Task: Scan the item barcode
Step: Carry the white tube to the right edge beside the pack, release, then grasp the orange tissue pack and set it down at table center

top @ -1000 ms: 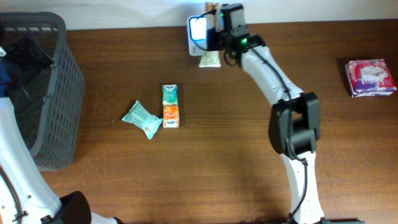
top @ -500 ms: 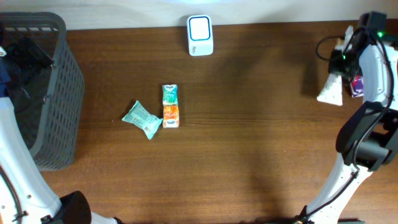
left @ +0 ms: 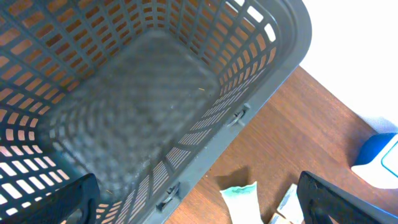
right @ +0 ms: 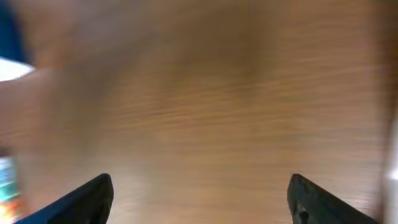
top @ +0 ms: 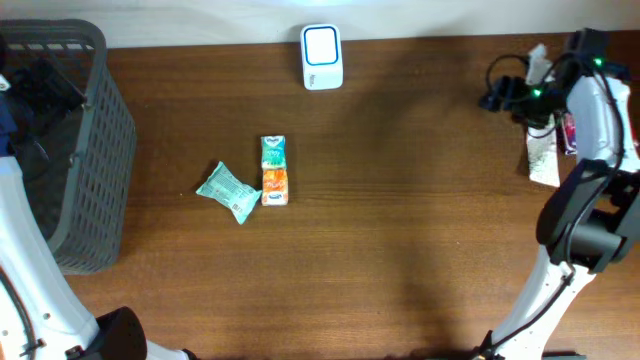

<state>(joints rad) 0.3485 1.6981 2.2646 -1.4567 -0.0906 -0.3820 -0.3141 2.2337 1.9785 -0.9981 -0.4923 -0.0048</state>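
The white and blue scanner point(top: 321, 57) stands at the table's far edge. A pale white-green packet point(top: 543, 160) lies flat on the wood at the far right, free of any grip. My right gripper point(top: 500, 97) hovers just left of and beyond it; in the right wrist view it point(right: 202, 199) is open over blurred bare wood with nothing between its fingers. Mid-table lie a teal packet point(top: 228, 190) and a green and orange carton point(top: 274, 170). My left gripper point(left: 199, 202) hangs open over the grey basket point(left: 186, 93), holding nothing.
The grey basket point(top: 95, 150) fills the table's left end. A pink packet point(top: 570, 135) sits at the right edge, mostly hidden behind my right arm. The left wrist view also catches the teal packet point(left: 242, 199) and the scanner point(left: 379, 158).
My right arm swung from the scanner to the far right carrying the pale packet, then opened; the packet now lies on the table. The left arm has not moved.
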